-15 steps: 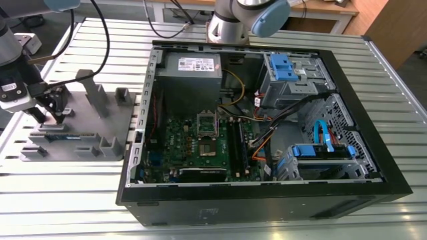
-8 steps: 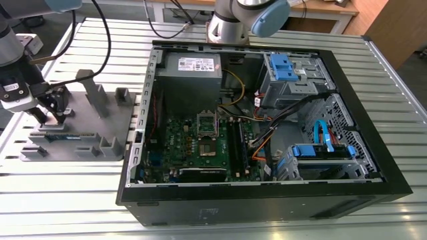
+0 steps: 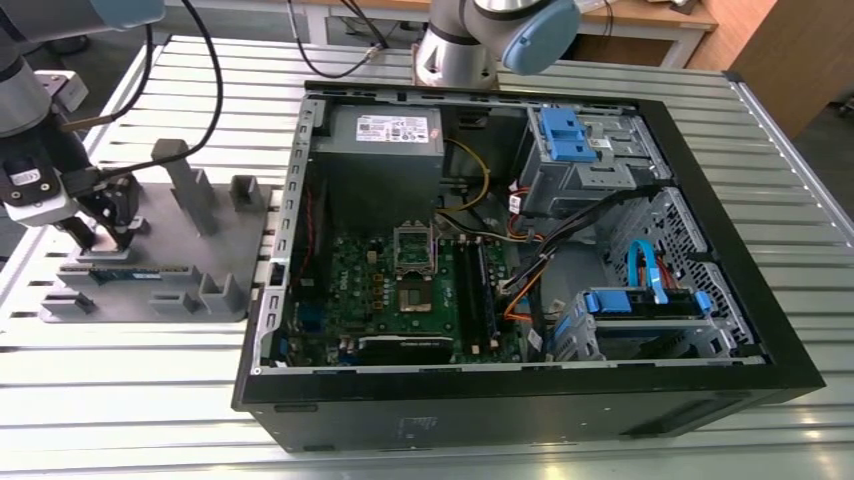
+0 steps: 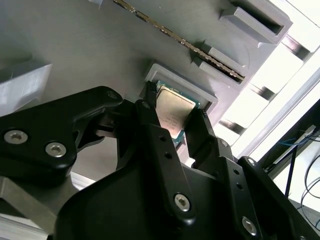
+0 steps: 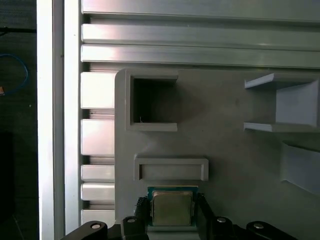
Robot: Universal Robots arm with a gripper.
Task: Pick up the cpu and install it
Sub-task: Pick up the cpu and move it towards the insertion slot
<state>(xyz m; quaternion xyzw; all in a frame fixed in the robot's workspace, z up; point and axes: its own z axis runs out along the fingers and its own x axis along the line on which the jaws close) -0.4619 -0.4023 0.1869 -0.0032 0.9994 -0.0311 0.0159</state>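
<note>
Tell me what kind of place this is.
Probably a robotics lab bench for PC assembly: an open desktop computer case on a slatted aluminium table, a grey parts fixture holding the cpu, and a robot arm.

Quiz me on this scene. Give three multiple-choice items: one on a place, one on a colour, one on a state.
1. The cpu lies:
A) on the bare table slats
B) in a pocket of the grey tray, with the gripper at it
C) atop the power supply

2. The plastic drive latches in the computer case are:
A) blue
B) red
C) yellow

3. The computer case is:
A) shut by its side panel
B) standing upright
C) lying open, motherboard exposed

Answers:
1 B: both wrist views show the cpu seated in the tray's pocket.
2 A: the exterior view shows the latches blue.
3 C: the exterior view looks straight in at the motherboard.
</note>
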